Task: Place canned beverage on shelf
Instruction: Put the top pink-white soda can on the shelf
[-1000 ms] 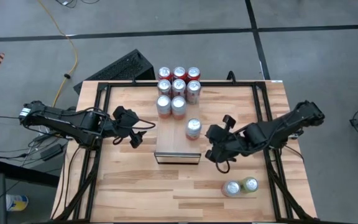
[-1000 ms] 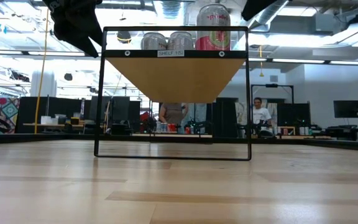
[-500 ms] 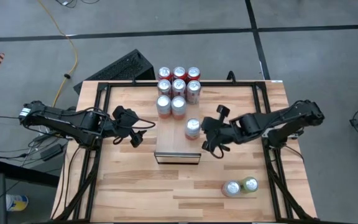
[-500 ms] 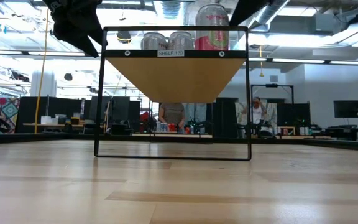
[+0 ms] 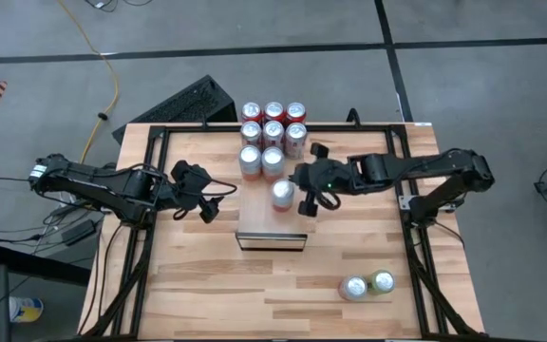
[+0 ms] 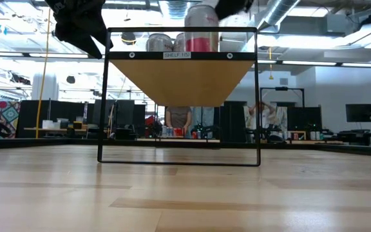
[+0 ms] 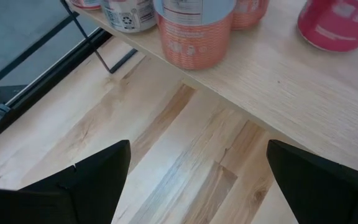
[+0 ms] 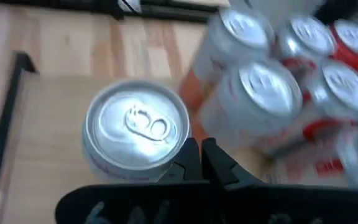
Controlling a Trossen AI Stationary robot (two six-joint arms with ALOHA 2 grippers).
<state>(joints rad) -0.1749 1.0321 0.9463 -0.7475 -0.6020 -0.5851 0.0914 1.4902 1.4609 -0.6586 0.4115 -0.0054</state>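
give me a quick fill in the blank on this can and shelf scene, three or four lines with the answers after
1. The right gripper has its fingers ____ and sits beside the lone can on the shelf.
2. The block of cans behind the lone can holds ____ cans.
3. Near the table's front right corner, ____ cans stand together.
4. The left gripper, waiting left of the shelf, is ____.

Missing words: shut; eight; two; open
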